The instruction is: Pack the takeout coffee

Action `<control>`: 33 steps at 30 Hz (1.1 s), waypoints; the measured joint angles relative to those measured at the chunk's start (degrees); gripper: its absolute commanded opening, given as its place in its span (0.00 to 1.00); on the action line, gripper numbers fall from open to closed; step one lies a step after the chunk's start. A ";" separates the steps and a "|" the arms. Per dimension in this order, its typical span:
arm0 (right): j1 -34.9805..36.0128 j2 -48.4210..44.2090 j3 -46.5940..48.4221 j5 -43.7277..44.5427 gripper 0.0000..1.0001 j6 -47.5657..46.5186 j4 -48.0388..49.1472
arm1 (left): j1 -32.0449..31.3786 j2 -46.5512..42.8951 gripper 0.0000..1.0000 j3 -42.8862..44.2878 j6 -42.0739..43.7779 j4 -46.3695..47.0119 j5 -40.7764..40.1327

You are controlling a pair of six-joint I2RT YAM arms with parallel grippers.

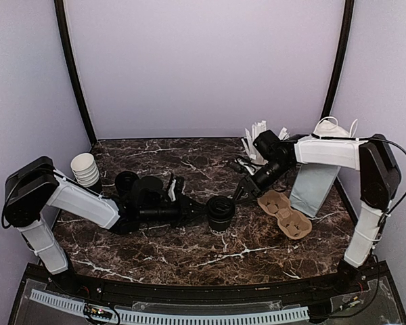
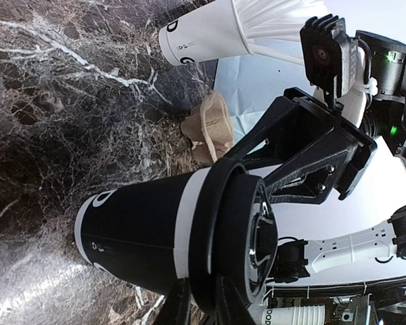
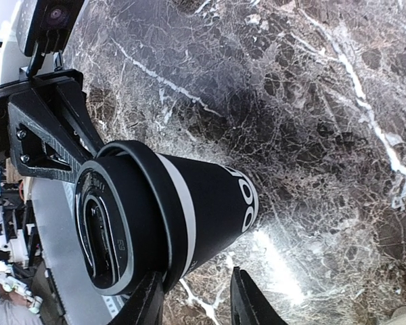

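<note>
The takeout coffee (image 1: 220, 211), a dark cup with a white band and black lid, stands upright mid-table. It fills the left wrist view (image 2: 135, 237) and the right wrist view (image 3: 189, 196). My left gripper (image 1: 201, 207) reaches it from the left. Its fingers (image 2: 178, 301) are close together on either side of the lid's rim, and it looks shut on the cup. My right gripper (image 1: 238, 193) is at the cup's far right side, open (image 3: 196, 301). One of its fingers is against the lid rim and the cup body lies ahead of its tips.
A brown cardboard cup carrier (image 1: 284, 213) lies to the right of the cup, with a white paper bag (image 1: 311, 189) behind it. A white cup of sticks (image 1: 256, 139) stands at the back. A stack of white cups (image 1: 85, 169) and black lids (image 1: 126, 181) are at the left.
</note>
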 measured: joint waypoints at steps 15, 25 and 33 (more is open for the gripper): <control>2.21 -4.59 -3.10 6.03 0.42 -4.87 4.66 | 0.44 0.79 0.18 -1.75 0.59 4.87 0.87; 5.05 -7.50 -5.38 2.84 0.51 -9.57 -1.14 | 0.44 -4.72 0.26 11.37 17.49 -23.58 -5.62; 5.46 -9.38 -5.77 -0.74 0.54 -11.54 -3.72 | 0.76 -4.85 0.36 15.50 22.47 -30.23 -6.45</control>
